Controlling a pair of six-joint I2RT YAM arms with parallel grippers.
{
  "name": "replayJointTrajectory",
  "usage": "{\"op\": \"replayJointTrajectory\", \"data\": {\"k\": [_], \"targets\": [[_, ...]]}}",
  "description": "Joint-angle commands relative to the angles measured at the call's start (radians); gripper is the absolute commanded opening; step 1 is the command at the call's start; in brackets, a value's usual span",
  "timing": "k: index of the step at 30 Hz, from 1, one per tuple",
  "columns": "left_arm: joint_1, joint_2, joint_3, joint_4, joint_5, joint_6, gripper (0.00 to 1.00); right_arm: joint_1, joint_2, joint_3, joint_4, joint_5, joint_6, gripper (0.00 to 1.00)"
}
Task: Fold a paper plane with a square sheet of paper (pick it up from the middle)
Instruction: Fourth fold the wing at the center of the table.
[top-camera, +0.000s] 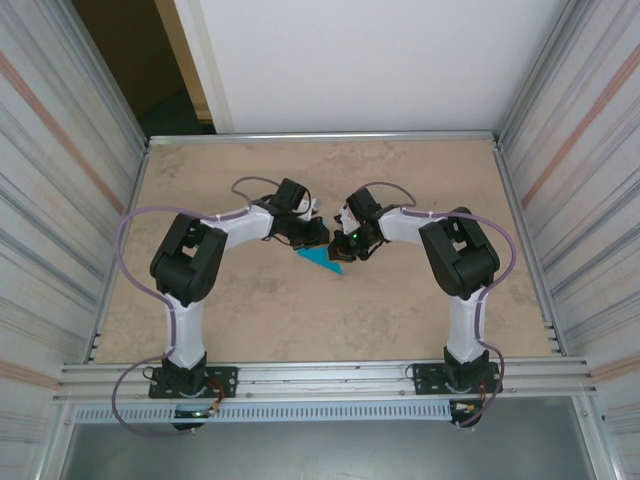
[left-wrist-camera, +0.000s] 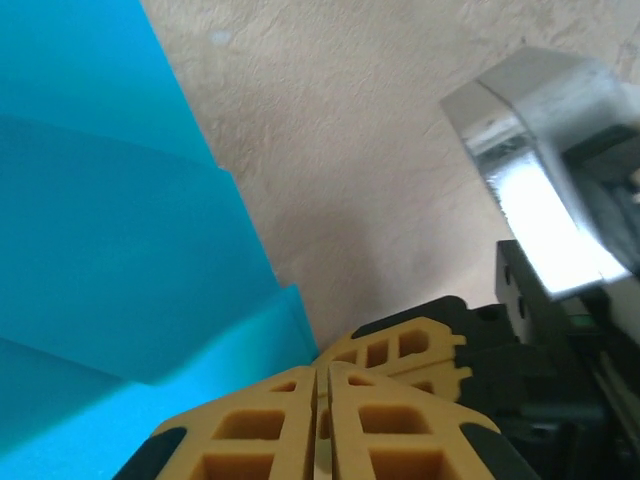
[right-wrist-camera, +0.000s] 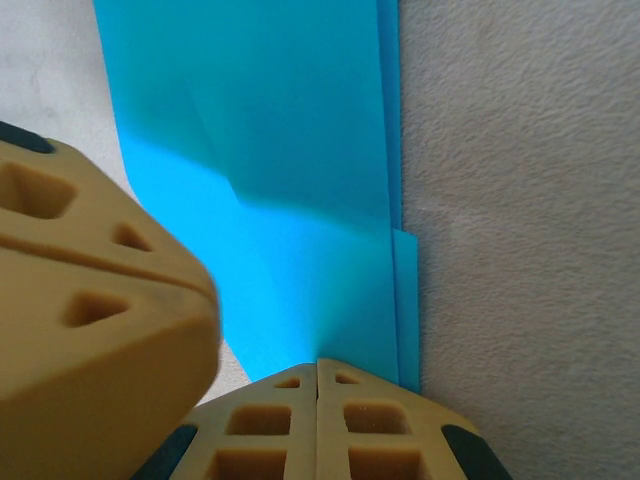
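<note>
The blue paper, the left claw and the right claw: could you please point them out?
blue paper (right-wrist-camera: 300, 150), right wrist view, its flat face
left claw (left-wrist-camera: 322, 375), left wrist view, between fingertips
right claw (right-wrist-camera: 318, 375), right wrist view, between fingertips

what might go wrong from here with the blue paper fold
1. The turquoise-blue folded paper sheet has layer edges that do not quite line up along one side, so pressing now may set a crooked crease.
2. The closed left fingers and closed right fingers sit very close together at the paper, so they may bump each other or drag it.
3. In the left wrist view the flaps look slightly raised and may spring open.
</note>
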Motion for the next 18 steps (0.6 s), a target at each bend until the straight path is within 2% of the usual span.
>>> {"op": "replayJointTrajectory", "data": {"k": [1, 11, 18], "targets": [[-0.004, 0.035, 0.013, -0.012, -0.014, 0.031, 0.12, 0.0, 0.06, -0.021, -0.095, 0.081, -0.014, 0.0], [0.012, 0.114, 0.021, -0.011, -0.055, 0.036, 0.12, -0.003, 0.06, -0.037, -0.109, 0.083, -0.021, 0.0], [0.079, 0.126, 0.022, -0.007, -0.063, 0.065, 0.12, -0.005, 0.061, -0.052, -0.117, 0.1, -0.03, 0.0]]}}
